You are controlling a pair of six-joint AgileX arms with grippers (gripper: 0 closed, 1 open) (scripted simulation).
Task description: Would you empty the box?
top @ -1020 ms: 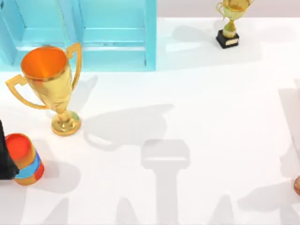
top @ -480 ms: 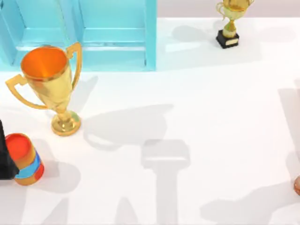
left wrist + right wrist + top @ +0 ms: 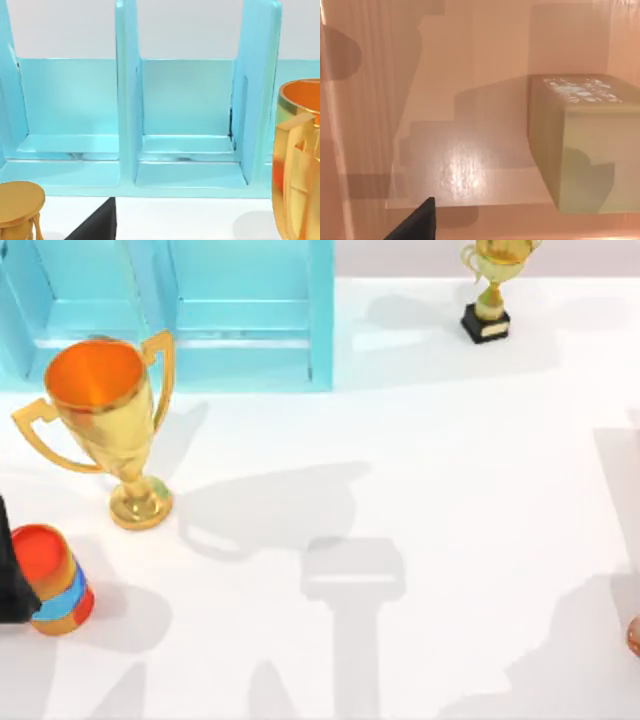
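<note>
Your right arm is at work: its wrist view looks down into the box (image 3: 470,75), warm wood-grain walls and a glossy floor, with a pale green block (image 3: 585,145) sitting on that floor against one wall. In the top view only a sliver of the box's rim (image 3: 634,635) shows, at about 4 o'clock on the table's right edge. A dark fingertip (image 3: 417,222) of the right gripper pokes into the wrist view; can't tell if it's wide or narrow, so check before you descend.

Step in hand, as I read it: reach in for the block. It's flat-sided, matte, with a speckled top. Grip the two parallel side faces, not the top. Centre over it first; the wall is close, so keep one finger clear of the wood.

Left arm (image 3: 12,580) is parked at 8 o'clock, touching a red-topped can (image 3: 52,580); gripper state can't be told. The large gold trophy (image 3: 105,420) stands at 10 o'clock in front of a cyan shelf (image 3: 250,320), and a small trophy (image 3: 490,285) at 1 o'clock. Glossy, top-heavy; keep clear.
</note>
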